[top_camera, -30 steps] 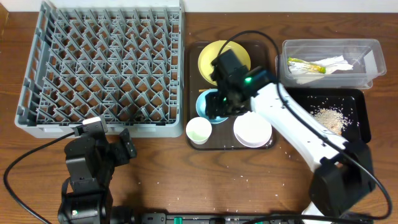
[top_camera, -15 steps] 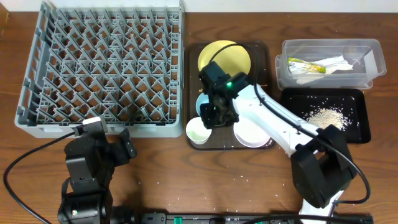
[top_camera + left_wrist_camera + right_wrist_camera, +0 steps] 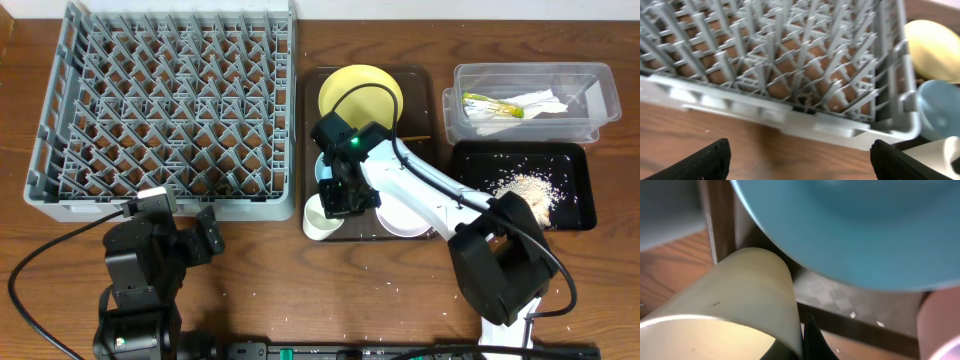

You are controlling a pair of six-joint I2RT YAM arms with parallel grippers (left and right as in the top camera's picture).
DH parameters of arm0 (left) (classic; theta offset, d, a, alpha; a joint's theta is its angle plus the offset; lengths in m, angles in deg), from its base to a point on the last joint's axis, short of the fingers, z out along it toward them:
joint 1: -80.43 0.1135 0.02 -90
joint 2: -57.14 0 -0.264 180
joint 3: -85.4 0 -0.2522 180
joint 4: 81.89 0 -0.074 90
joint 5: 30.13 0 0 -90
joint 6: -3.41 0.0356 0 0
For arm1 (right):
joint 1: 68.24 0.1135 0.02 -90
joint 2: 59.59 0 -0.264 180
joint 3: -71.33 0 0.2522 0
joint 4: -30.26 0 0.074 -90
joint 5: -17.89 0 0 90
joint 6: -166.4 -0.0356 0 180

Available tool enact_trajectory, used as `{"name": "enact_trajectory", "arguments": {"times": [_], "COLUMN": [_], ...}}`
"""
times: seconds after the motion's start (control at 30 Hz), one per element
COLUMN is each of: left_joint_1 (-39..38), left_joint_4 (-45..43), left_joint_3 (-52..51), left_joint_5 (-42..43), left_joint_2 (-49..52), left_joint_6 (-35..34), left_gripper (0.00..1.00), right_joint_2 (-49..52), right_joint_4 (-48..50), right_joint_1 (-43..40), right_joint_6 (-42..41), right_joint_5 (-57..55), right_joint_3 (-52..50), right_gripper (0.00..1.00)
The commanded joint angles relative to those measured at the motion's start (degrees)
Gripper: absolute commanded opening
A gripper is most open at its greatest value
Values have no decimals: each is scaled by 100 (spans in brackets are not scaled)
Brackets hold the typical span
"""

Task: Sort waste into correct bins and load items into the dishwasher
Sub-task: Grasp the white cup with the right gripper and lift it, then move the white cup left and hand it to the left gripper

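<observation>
A grey dish rack (image 3: pixel 160 208) is recorded at upper left. On the brown tray (image 3: pixel 425 80) a yellow plate (image 3: pixel 372 88), a white bowl (image 3: pixel 405 212) and a small white cup (image 3: pixel 318 222) are observed. A light blue bowl (image 3: pixel 321 170) is largely covered by the right gripper (image 3: pixel 338 198), which is set at the cup's upper rim. A wrapper (image 3: pixel 492 105) and napkin (image 3: pixel 540 100) are lodged in the clear tub (image 3: pixel 530 68). Rice scraps (image 3: pixel 525 190) are heaped in the black tray (image 3: pixel 480 165).

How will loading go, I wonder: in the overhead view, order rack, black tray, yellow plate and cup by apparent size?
1. rack
2. black tray
3. yellow plate
4. cup, partly hidden yet clearly smallest
</observation>
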Motion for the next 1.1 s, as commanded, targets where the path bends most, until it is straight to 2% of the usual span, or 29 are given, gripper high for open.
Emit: {"name": "enact_trajectory", "arguments": {"times": [0.0, 0.13, 0.27, 0.37, 0.47, 0.53, 0.6, 0.67, 0.77, 0.97, 1.07], "left_joint_1": [-13, -13, -13, -11, -13, -13, -13, -13, -13, -13, -13], "left_joint_4": [-188, -374, -448, -815, -1403, -2247, -3185, -3943, -4127, -4750, -4837], "left_joint_3": [160, 527, 1043, 1390, 1665, 1814, 1827, 1827, 1825, 1825, 1818], "left_joint_5": [686, 1388, 2240, 3095, 4133, 5302, 6214, 6732, 7079, 8046, 8030], "left_joint_2": [-2, 208, 743, 1436, 2262, 3077, 3683, 4218, 4826, 5366, 5383], "left_joint_6": [-562, -1805, -2350, -2828, -3241, -3659, -4301, -5292, -6411, -6365, -6137], "left_gripper": [90, 90, 91, 90, 90, 90, 90, 90, 91, 90, 90], "right_joint_2": [-212, -817, -1405, -1725, -1867, -1858, -1770, -1633, -1370, -684, -284], "right_joint_4": [-260, -461, -260, 179, 769, 1290, 1685, 1993, 2483, 3453, 4203], "right_joint_1": [-256, -678, -1213, -1659, -2009, -2210, -2326, -2409, -2435, -2396, -2343], "right_joint_6": [52, 343, 577, 680, 809, 824, 820, 826, 957, 1038, 1036], "right_joint_5": [9, 55, 52, 74, 463, 997, 1346, 1875, 2894, 4616, 5777], "right_joint_3": [201, 385, 446, 446, 446, 435, 407, 396, 374, 339, 339], "right_gripper": [1, 1, 1, 1, 1, 1, 1, 1, 1, 1, 1]}}
